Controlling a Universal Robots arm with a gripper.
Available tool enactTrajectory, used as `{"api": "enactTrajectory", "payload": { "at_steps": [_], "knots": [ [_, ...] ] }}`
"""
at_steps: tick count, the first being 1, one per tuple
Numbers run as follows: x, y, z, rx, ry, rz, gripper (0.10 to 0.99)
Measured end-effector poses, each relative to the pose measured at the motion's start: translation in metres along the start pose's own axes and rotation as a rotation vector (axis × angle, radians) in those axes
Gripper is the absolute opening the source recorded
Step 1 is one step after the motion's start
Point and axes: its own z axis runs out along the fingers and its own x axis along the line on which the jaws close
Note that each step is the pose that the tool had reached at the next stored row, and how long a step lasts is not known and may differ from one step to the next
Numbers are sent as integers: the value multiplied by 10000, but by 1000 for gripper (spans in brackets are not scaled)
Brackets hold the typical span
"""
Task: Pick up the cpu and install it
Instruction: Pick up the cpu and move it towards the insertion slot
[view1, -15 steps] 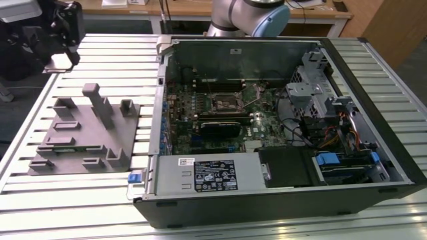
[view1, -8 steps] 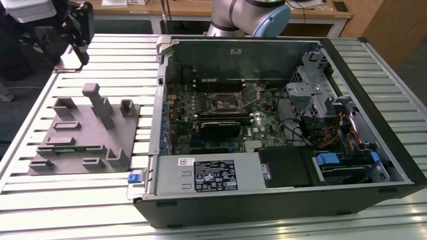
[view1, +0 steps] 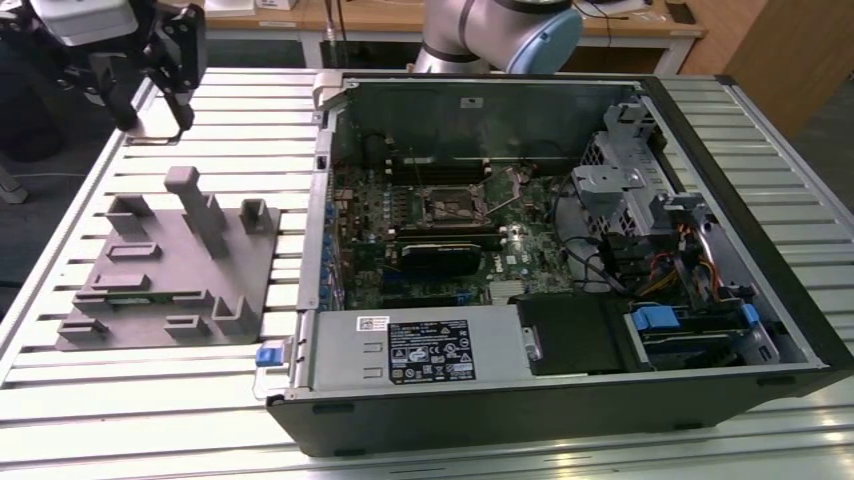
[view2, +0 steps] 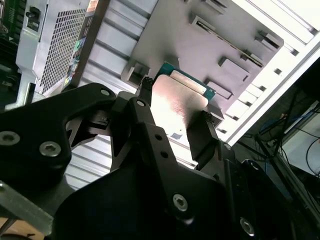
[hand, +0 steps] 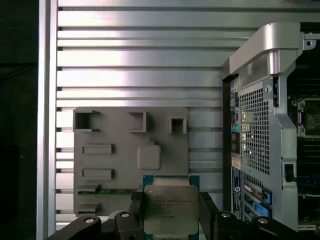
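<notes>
In the first wrist view the cpu (hand: 171, 210) runs off the edge, fingers (hand: 207, 210) covering 2 sides.

ribbed silver aluminium desk (view1: 134, 400) | on it: flat grey plastic fixture plate with raised blocks (view1: 180, 272) | beside plate: open black metal computer case (view1: 534, 415) | inside: silver white-labelled power-supply box (view1: 416, 348)
</notes>
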Motion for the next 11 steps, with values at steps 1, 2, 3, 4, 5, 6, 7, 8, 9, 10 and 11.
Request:
{"api": "enactTrajectory", "payload": {
  "at_steps": [1,2,3,4,5,6,7,8,9,10,11],
  "knots": [
    [-15,0,0,0,0,0,529],
    [-33,1,0,0,0,0,529],
    [-51,1,0,0,0,0,529],
    [-71,1,1,0,0,0,529],
    [-91,2,1,1,1,0,529],
    [-110,2,1,0,0,0,529],
    [-131,2,1,1,1,1,529],
    [-154,3,1,0,1,1,529],
    [-180,3,2,0,1,0,529],
    [-207,4,3,0,0,0,529],
    [-236,4,3,0,1,1,529]
  ]
}}
